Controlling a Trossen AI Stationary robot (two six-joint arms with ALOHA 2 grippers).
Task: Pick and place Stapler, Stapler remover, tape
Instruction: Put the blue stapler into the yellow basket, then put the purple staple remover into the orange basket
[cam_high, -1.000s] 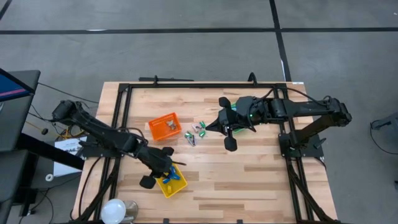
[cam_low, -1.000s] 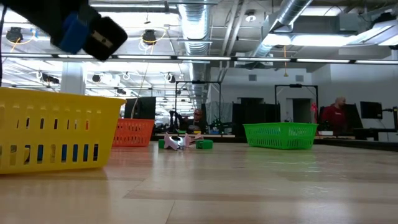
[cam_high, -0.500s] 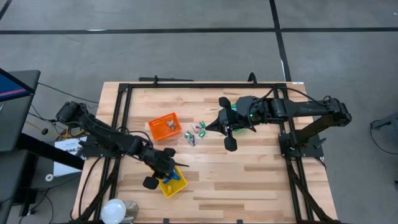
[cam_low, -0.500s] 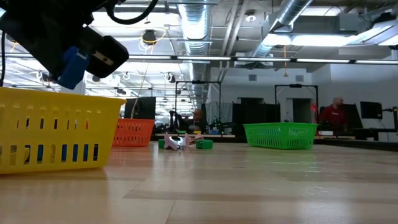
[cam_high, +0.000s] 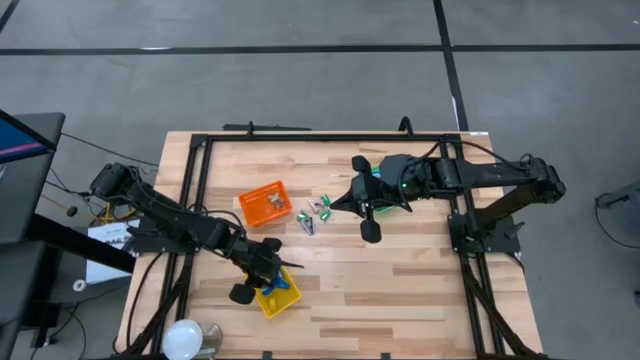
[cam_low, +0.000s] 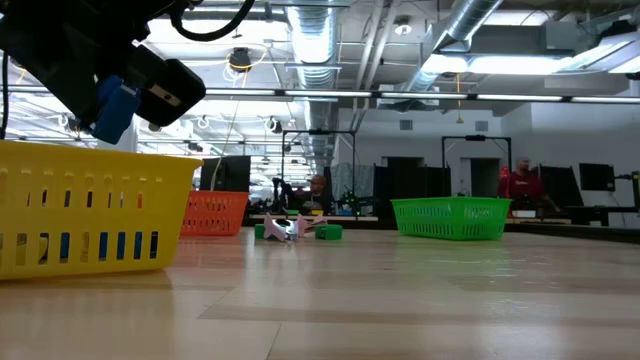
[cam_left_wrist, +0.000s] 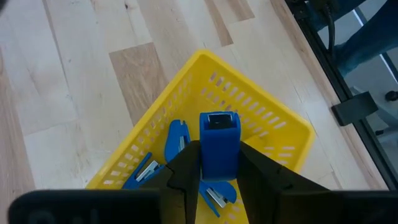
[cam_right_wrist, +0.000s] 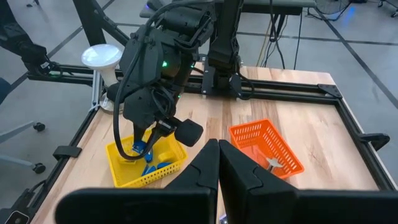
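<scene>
The left gripper (cam_left_wrist: 219, 169) hangs just above the yellow slotted plastic bin (cam_left_wrist: 268, 124) near the front left of the pale wooden table (cam_high: 400, 270), and its two dark fingers (cam_left_wrist: 186, 171) pinch a small blue plastic stapler (cam_left_wrist: 219, 144) by its flat sides, one end pointing down into the bin. Inside the bin lie at least two more blue staplers (cam_left_wrist: 176, 140) with bare metal parts showing, crossed loosely over each other on the bottom.

The held stapler looks stiff and fairly light, a hard moulded shell with smooth sides, so I judge it can slip if the squeeze slackens unevenly. The broad flat sides near the middle of the body, where the fingers sit now, seem the soundest place to hold it; a grip nearer the hinge end could let it swing. Released from this height it would likely clatter onto the others but should take no harm.

The right gripper (cam_right_wrist: 218, 163) waits over the middle of the table with its fingers pressed together and nothing between them. Near it a scatter of small green and pink pieces (cam_high: 314, 213) lies on the wood, beside an orange slotted bin (cam_high: 266, 203). No rolls of tape can be made out.
</scene>
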